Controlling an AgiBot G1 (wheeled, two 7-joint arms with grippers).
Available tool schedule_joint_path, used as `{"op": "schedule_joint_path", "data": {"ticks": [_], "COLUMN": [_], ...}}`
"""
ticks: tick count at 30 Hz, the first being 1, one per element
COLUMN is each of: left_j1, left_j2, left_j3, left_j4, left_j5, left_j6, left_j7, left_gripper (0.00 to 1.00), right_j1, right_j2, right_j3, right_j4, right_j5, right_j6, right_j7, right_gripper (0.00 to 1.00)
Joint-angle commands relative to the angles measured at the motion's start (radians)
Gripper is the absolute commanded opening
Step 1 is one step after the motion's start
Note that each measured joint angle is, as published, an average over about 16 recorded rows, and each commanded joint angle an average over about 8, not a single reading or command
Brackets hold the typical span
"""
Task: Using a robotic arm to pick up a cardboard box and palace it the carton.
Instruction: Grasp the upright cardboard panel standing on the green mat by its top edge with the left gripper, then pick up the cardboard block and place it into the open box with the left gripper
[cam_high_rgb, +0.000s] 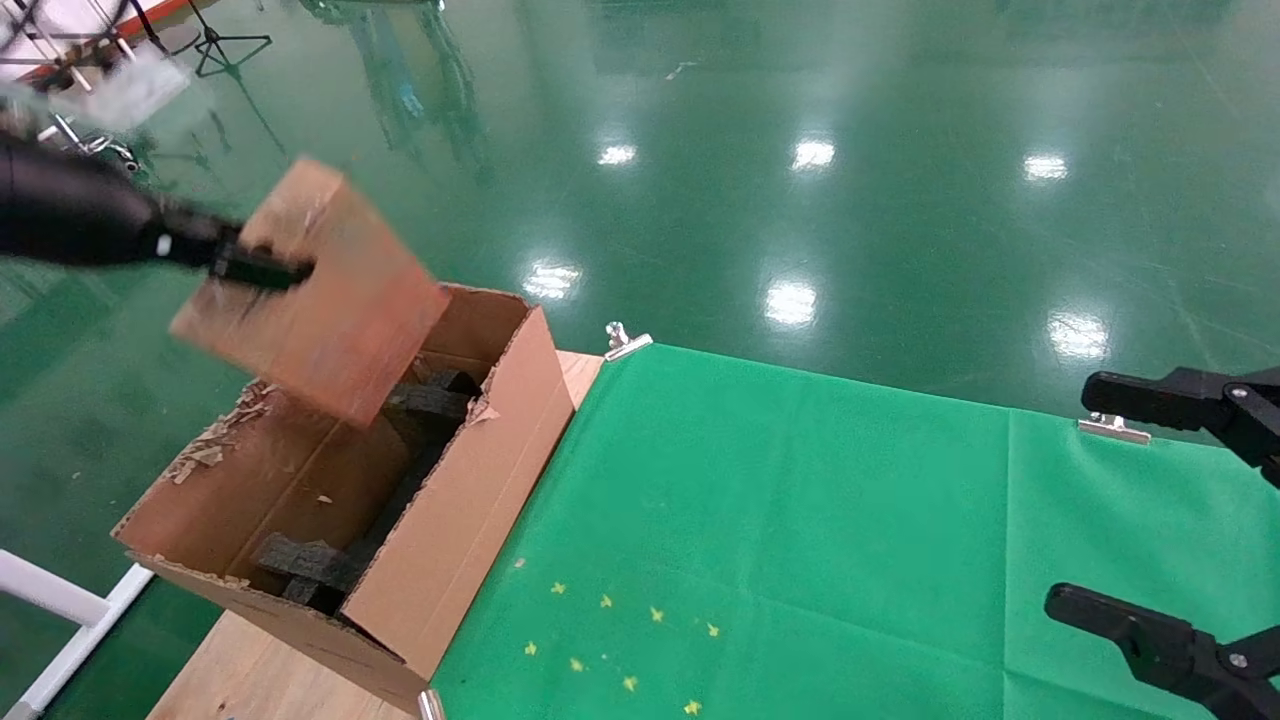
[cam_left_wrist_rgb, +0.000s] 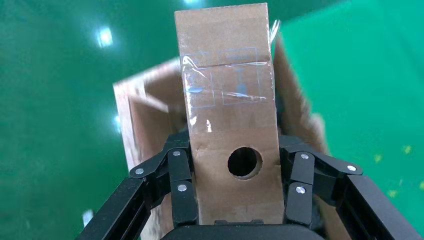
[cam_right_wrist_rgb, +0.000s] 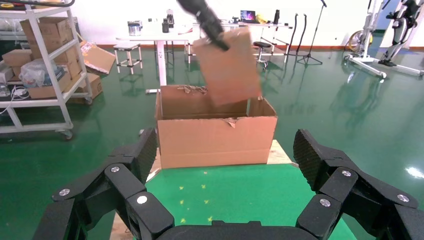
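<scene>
While the box hangs over the opening, these lines hold:

Left gripper: the left gripper (cam_left_wrist_rgb: 240, 197) is clamped on the cardboard box (cam_high_rgb: 310, 290), one finger (cam_left_wrist_rgb: 181, 182) pressed on each side face.
Box position: in the air, tilted, its lower corner over the opening of the carton (cam_high_rgb: 470, 510); not yet inside.
Carton: open-topped, ragged flaps, standing on the wooden table edge (cam_high_rgb: 250, 670) just beside the green cloth (cam_high_rgb: 800, 530).
Right gripper: the right gripper (cam_right_wrist_rgb: 227, 170) hangs over the cloth well apart from the carton, jaws spread wide, holding nothing.
Step in hand: lowering the box into the carton, by my reading.
Doing it well: level the tilt first, so the low corner does not catch the near wall or torn flap. Bring it down over a bare part of the floor, not onto the foam pieces (cam_high_rgb: 310, 565). Release only once it is resting.
Count, boxes: one small box, one carton.
Count, foam: at least two dark clusters inside; exact number cannot be told.
Count, grippers: two.
Count, cloth clips: two metal clips (cam_high_rgb: 625, 341) visible on the far edge.
</scene>
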Motion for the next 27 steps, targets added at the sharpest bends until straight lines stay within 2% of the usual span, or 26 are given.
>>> {"op": "schedule_joint_path", "data": {"ticks": [1,7,14,27], "left_j1": [0.025,0.100,0.155,0.201], "left_j2": [-0.021,-0.016,0.026,0.127], "left_j3": [0.008,0.032,0.038,0.050], "left_j4": [0.060,0.236,0.405,0.673], "left_j5": [-0.006,0.012,0.008,0.017], "left_j6": [-0.009,-0.102,-0.209,-0.322], "left_j7": [0.063,0.182,0.280,0.378], "left_gripper": [0.00,0.00,0.00,0.00], "right_j1": [0.000,0.000,0.000,0.000], "right_j2": [0.000,0.000,0.000,0.000], "right_j3": [0.000,0.000,0.000,0.000], "right_j4": [0.000,0.000,0.000,0.000], "right_j5": [0.000,0.000,0.000,0.000], "right_j6": [0.000,0.000,0.000,0.000], "right_j7": [0.000,0.000,0.000,0.000], "right_gripper": [1.00,1.00,1.00,1.00]}}
